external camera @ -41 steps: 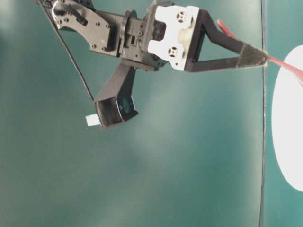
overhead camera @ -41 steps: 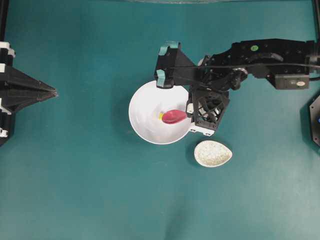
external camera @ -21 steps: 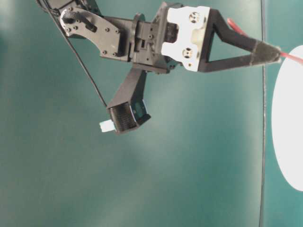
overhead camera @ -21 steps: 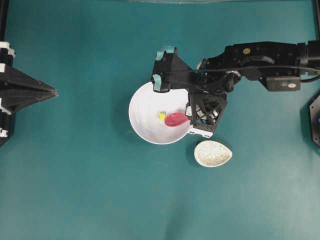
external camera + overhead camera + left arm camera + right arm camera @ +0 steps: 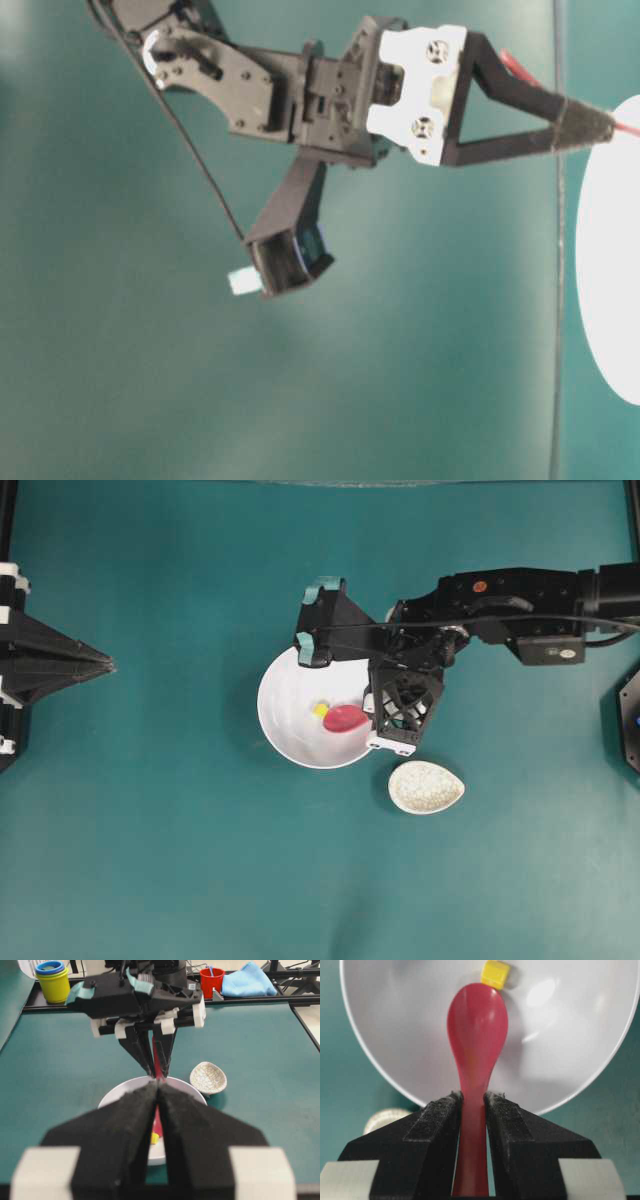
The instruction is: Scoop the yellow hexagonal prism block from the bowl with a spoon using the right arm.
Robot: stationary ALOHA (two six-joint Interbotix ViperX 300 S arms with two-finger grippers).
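Seen from overhead, from desk level up close, and along both wrists; white bowl [image 5: 300,725] shared throughout.

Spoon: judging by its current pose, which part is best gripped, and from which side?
Grip the straight handle of the spoon from its rear end, as the right tool does now; that leaves the deep scoop free to slide under the yellow block in the white bowl.
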